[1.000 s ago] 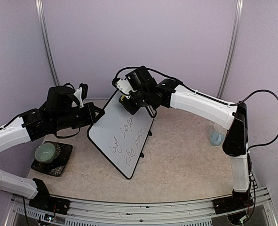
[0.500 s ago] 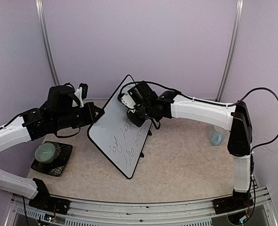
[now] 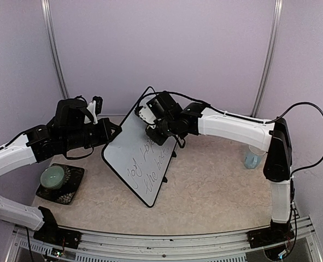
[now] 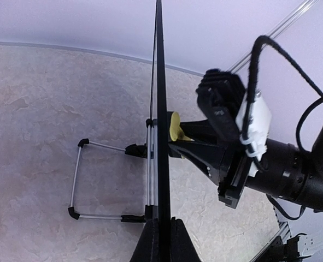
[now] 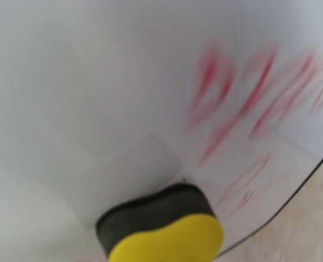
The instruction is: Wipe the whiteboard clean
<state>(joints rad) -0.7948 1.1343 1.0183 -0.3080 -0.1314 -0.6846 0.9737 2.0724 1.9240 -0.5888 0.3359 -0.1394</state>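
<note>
The whiteboard (image 3: 129,155) stands tilted on the table, with dark handwriting (image 3: 149,166) on its lower half. My left gripper (image 3: 112,136) is shut on its left edge. In the left wrist view the board is edge-on (image 4: 160,109) between my closed left gripper (image 4: 161,222). My right gripper (image 3: 151,130) is shut on a yellow and black sponge eraser (image 5: 162,229) and presses it flat on the board's upper face. The eraser also shows in the left wrist view (image 4: 175,126). The blurred right wrist view shows red strokes (image 5: 248,93) beside the eraser.
A pale green bowl (image 3: 53,176) sits on a black tray (image 3: 69,191) at the left. A clear blue cup (image 3: 253,158) stands at the right by the right arm. A wire stand (image 4: 76,180) lies on the table behind the board.
My right gripper has slid the eraser down from the board's top corner onto its upper face. The left gripper and the board have stayed still.
</note>
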